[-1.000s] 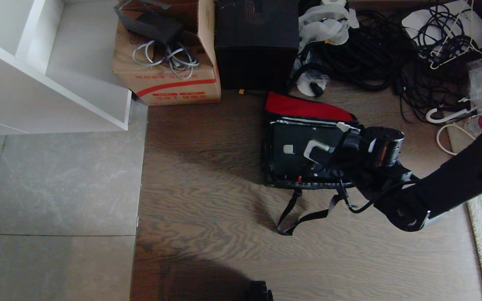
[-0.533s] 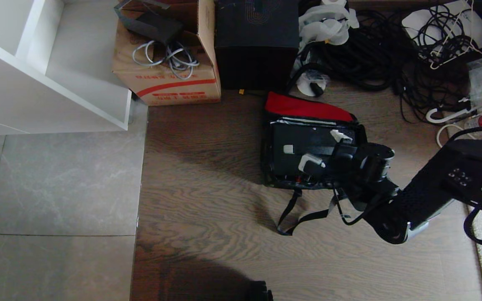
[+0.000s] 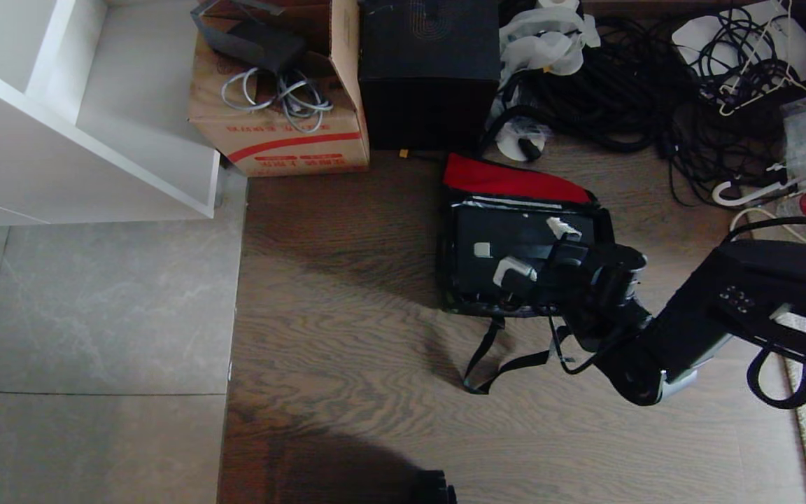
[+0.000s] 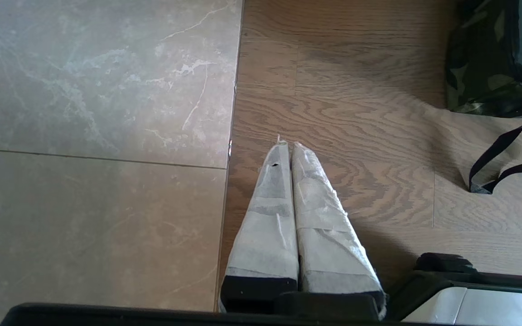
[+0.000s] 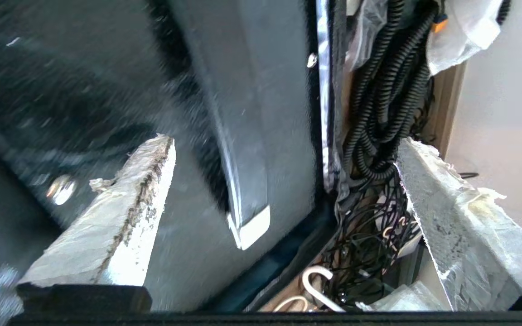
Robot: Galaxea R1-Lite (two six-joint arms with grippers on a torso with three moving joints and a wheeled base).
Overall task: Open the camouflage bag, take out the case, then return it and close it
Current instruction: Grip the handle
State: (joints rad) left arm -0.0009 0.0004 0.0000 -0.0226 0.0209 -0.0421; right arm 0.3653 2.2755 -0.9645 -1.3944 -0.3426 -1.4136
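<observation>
The camouflage bag [image 3: 453,294] lies open on the wooden floor, its red lid lining [image 3: 508,180] folded back on the far side. Inside it lies the case [image 3: 494,234], flat and black with a white tag [image 3: 482,249]. My right gripper [image 3: 538,248] hovers open over the right half of the case, with nothing between its taped fingers [image 3: 513,269]. The right wrist view shows the case's dark top [image 5: 261,113] between the spread fingers of that gripper [image 5: 283,140]. My left gripper [image 4: 287,145] is parked low over the floor, shut and empty, left of the bag [image 4: 478,68].
The bag's black strap [image 3: 508,357] trails on the floor toward me. Behind the bag stand a cardboard box with a red stripe [image 3: 284,133] and a tall black box [image 3: 431,70]. Tangled cables [image 3: 620,91] fill the far right. A white shelf [image 3: 81,126] stands far left.
My right arm has swung in from the right. Its gripper has come down a little over the case, still open. The bag and case have not moved.
</observation>
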